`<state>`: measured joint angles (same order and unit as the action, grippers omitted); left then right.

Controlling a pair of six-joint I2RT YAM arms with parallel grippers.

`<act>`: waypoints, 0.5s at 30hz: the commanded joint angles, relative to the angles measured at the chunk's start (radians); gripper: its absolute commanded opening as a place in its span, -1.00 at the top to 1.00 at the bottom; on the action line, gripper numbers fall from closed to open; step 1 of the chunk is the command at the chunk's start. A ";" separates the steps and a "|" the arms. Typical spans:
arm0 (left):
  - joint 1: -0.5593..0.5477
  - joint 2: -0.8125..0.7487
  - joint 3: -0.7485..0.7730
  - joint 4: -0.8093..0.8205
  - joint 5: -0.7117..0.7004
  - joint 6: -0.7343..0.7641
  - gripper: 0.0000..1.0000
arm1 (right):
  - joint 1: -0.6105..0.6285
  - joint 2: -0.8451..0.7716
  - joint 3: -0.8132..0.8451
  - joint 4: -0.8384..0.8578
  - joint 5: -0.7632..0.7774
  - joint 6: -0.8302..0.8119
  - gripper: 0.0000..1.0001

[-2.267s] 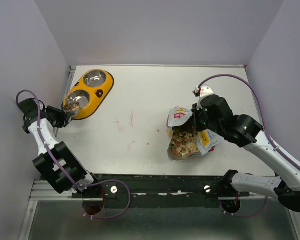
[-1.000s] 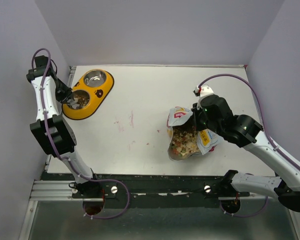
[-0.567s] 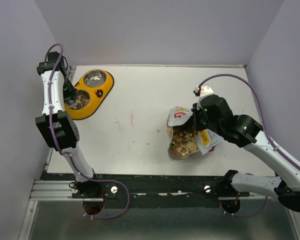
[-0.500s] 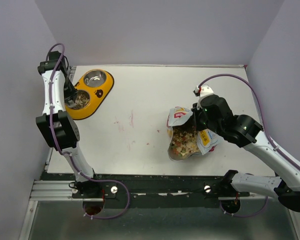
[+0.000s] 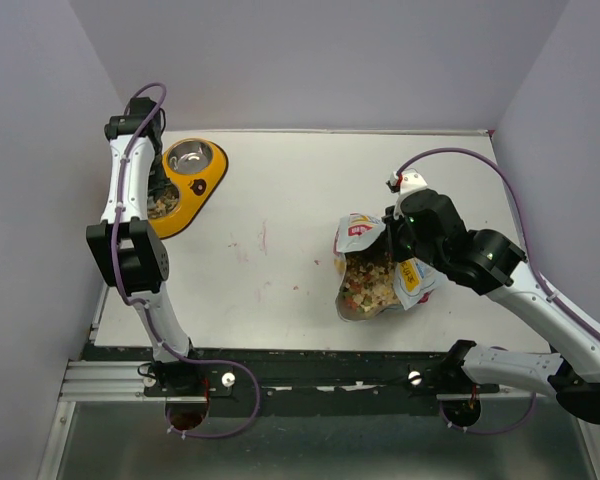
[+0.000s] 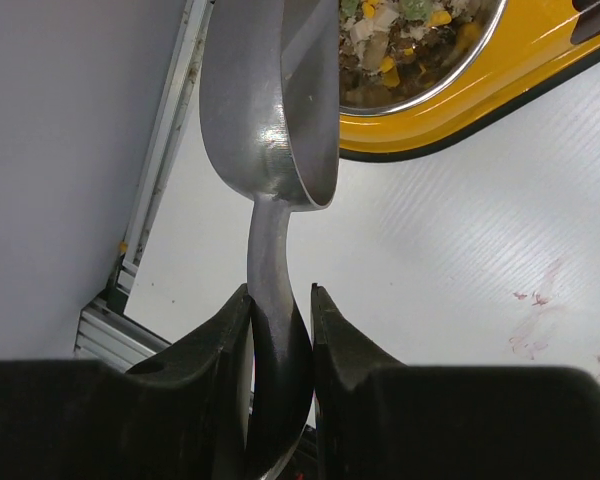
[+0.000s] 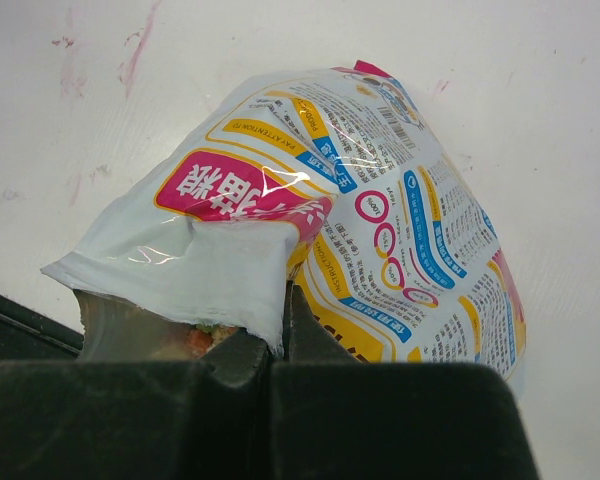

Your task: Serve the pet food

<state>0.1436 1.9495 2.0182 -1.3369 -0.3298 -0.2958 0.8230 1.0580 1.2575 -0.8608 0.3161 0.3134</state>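
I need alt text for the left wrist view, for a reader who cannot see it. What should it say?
The left hand grips the handle of a metal scoop, whose bowl is next to mixed kibble in a yellow double bowl. A white table with faint red marks lies below.

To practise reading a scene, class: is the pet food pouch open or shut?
Open. The pouch gapes at its mouth in the top view, kibble showing inside; the right pincer pinches its edge.
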 commanded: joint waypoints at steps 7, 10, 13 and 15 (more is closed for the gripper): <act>-0.032 -0.020 0.002 -0.005 -0.061 0.024 1.00 | 0.001 -0.010 0.069 0.106 0.014 0.018 0.99; -0.027 -0.046 0.007 -0.001 -0.029 0.023 1.00 | 0.002 -0.006 0.075 0.102 0.015 0.021 0.99; -0.009 -0.098 0.002 0.019 0.061 -0.011 1.00 | 0.001 0.002 0.086 0.091 0.011 0.027 0.99; 0.007 -0.135 -0.016 0.034 0.113 -0.037 1.00 | 0.001 0.005 0.097 0.086 0.008 0.027 0.99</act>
<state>0.1249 1.9362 2.0144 -1.3312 -0.3183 -0.2901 0.8230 1.0721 1.2736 -0.8703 0.3164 0.3145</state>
